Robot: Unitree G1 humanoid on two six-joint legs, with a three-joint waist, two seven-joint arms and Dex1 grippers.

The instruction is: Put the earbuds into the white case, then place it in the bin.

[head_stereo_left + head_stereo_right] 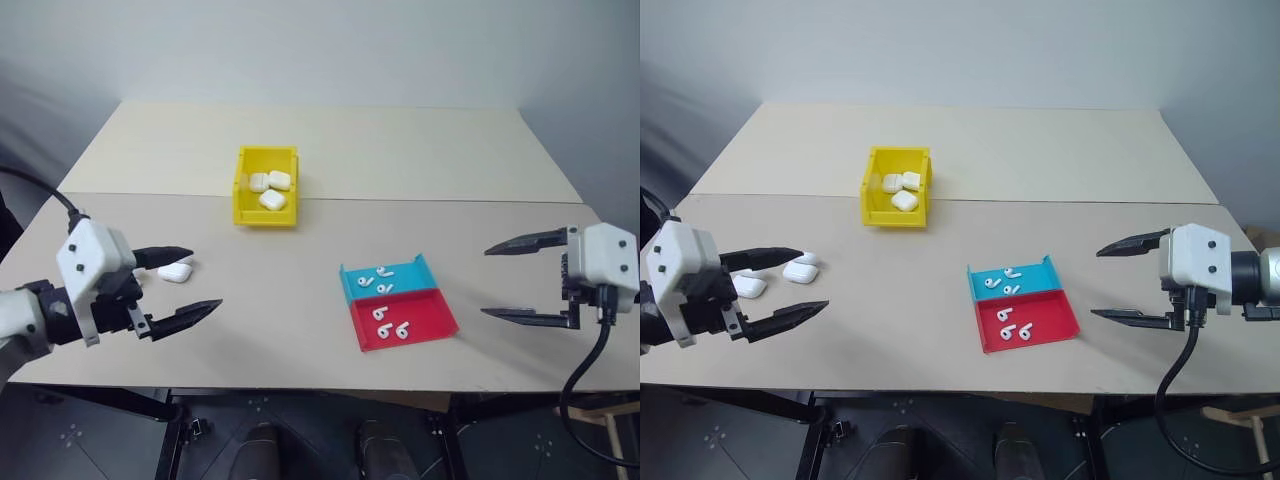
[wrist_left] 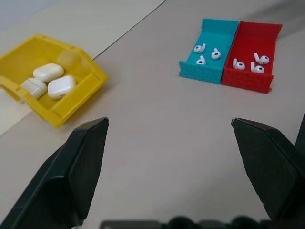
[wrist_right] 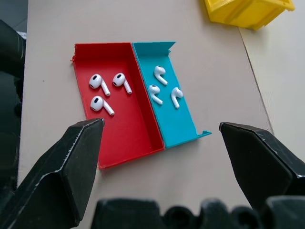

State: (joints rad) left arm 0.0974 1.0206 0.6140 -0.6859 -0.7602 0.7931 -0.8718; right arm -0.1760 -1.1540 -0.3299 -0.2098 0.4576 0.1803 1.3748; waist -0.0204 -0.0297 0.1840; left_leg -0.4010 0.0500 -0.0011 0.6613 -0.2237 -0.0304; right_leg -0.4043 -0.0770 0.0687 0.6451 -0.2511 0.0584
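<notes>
Hands sit nearest, one at each side of the bench (image 1: 300, 300): the left hand (image 1: 185, 283) and the right hand (image 1: 520, 280) both hover with fingers spread wide, holding nothing. Just beside the left hand lie several loose white cases (image 1: 800, 270). Between the hands, a red tray (image 1: 425, 325) and a blue tray (image 1: 385, 285) touch side by side, each carrying three earbuds (image 3: 102, 88). Farther back stands the yellow bin (image 1: 266, 215), already containing three cases. The earbuds look tiny and glossy against such broad fingers, so one may well squirt out of a pinch or get pushed against the tray wall. A shut case could also slide away instead of opening.
</notes>
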